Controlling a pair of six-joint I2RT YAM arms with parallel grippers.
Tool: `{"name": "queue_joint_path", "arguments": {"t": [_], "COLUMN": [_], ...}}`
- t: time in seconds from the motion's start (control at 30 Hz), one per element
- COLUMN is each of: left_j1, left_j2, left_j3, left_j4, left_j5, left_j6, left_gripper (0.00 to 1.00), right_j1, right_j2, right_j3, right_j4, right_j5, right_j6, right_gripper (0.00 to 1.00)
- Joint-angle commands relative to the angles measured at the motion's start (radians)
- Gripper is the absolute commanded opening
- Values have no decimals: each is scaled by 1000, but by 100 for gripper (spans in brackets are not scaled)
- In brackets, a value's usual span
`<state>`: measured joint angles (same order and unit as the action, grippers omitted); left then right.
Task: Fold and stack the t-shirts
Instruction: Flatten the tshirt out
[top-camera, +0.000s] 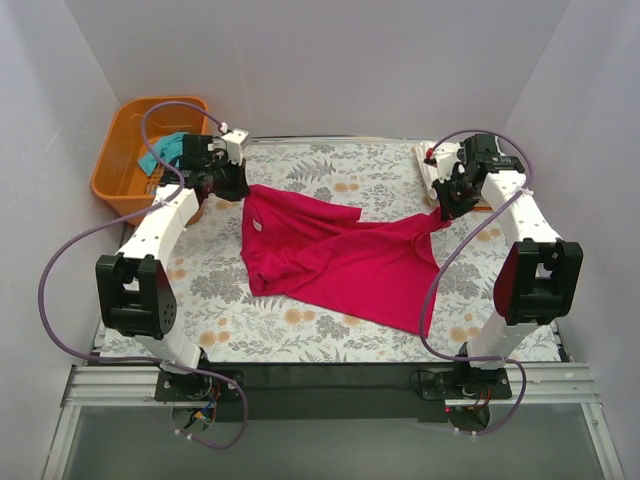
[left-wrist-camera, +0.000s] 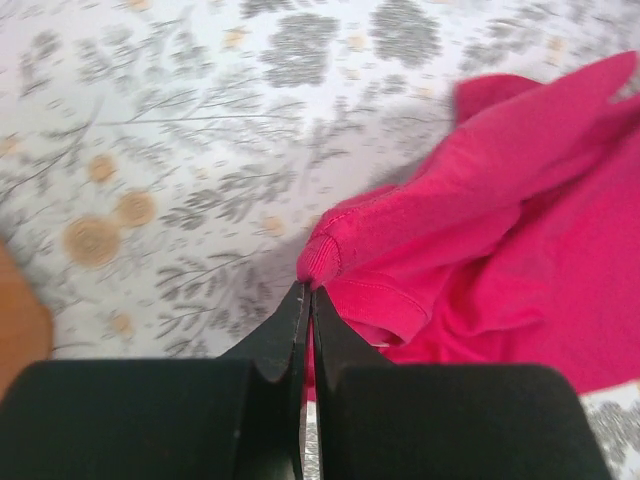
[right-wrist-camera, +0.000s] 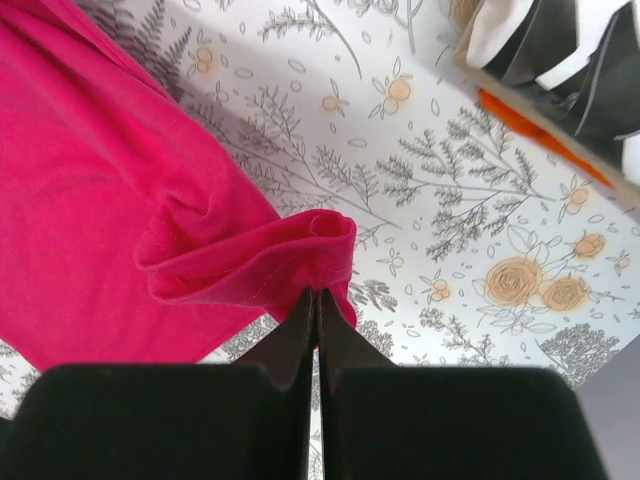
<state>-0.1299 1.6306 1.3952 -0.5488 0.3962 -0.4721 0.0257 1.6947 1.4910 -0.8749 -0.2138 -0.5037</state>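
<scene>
Magenta-red t-shirt (top-camera: 340, 260) – lies crumpled and partly spread across the centre of the floral table cover (top-camera: 300, 330), its body sloping from far left toward near right. The far-left edge and a far-right corner are each drawn out toward an arm.

Left gripper (top-camera: 232, 185), far-left part of the table: fingers pressed together on a stitched edge of the t-shirt. In the L wrist view the fingertips (left-wrist-camera: 308, 290) meet w/ a bunched, hemmed bit of red cloth (left-wrist-camera: 500, 220) pinched between them, and the floral cover (left-wrist-camera: 200, 120) lies beyond.

Right gripper (top-camera: 447, 208), far-right part of the table: fingers likewise pressed together, pinching a rolled fold of the same t-shirt. In the R wrist view the tips (right-wrist-camera: 318, 295) close on the fold, w/ the rest of the cloth (right-wrist-camera: 100, 200) trailing left over the cover (right-wrist-camera: 480, 200).

Teal t-shirt (top-camera: 165, 152) – bunched inside the orange basket (top-camera: 110, 175), which stands off the table's far-left corner, just behind the L gripper.

White cloth (right-wrist-camera: 560, 50) w/ black marks sits at the far-right edge of the table, near the R gripper; whether it is folded cannot be told.
</scene>
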Motion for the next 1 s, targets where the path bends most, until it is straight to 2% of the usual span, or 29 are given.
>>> {"name": "queue_joint_path", "arguments": {"t": [0.0, 0.2, 0.37, 0.47, 0.53, 0.57, 0.63, 0.67, 0.77, 0.83, 0.87, 0.93, 0.97], "left_j1": [35, 36, 38, 44, 58, 67, 81, 82, 82, 82, 81, 55, 37], "left_j2": [38, 150, 285, 362, 362, 350, 301, 222, 39, -53, -75, -128, -144], "left_j3": [41, 89, 183, 300, 349, 349, 299, 256, 72, -2, -54, -120, -206], "left_j4": [32, 62, 79, 14, -25, -34, -78, -83, -97, -167, -207, -266, -266], "left_j5": [-97, -132, -269, -217, -126, -90, 78, 117, 185, 208, 255, 256, 210], "left_j6": [-34, -76, -108, -114, -103, -94, -48, 8, 126, 170, 238, 277, 302], "left_gripper": [0, 0, 0, 0, 33, 46, 55, 64, 71, 73, 73, 73, 74], "right_j1": [-7, -7, -9, -9, -7, -9, -9, -9, -9, -9, -9, -9, -9], "right_j2": [-7, -12, -44, -33, -27, -32, -36, -49, -95, -116, -124, -116, -101], "right_j3": [-18, -58, -112, -83, -48, -38, -17, -11, -18, -43, -66, -89, -93], "right_j4": [-12, -27, -21, -24, -26, -27, -44, -53, -88, -93, -93, -88, -88], "right_j5": [22, -16, 28, 24, 5, -4, -13, -36, -87, -85, -66, -44, -30], "right_j6": [-39, -56, -90, -84, -76, -73, -73, -84, -117, -124, -127, -128, -127], "right_gripper": [1, 1, 1, 1, 1, 1, 1, 1, 1, 1, 1, 1, 1]}}
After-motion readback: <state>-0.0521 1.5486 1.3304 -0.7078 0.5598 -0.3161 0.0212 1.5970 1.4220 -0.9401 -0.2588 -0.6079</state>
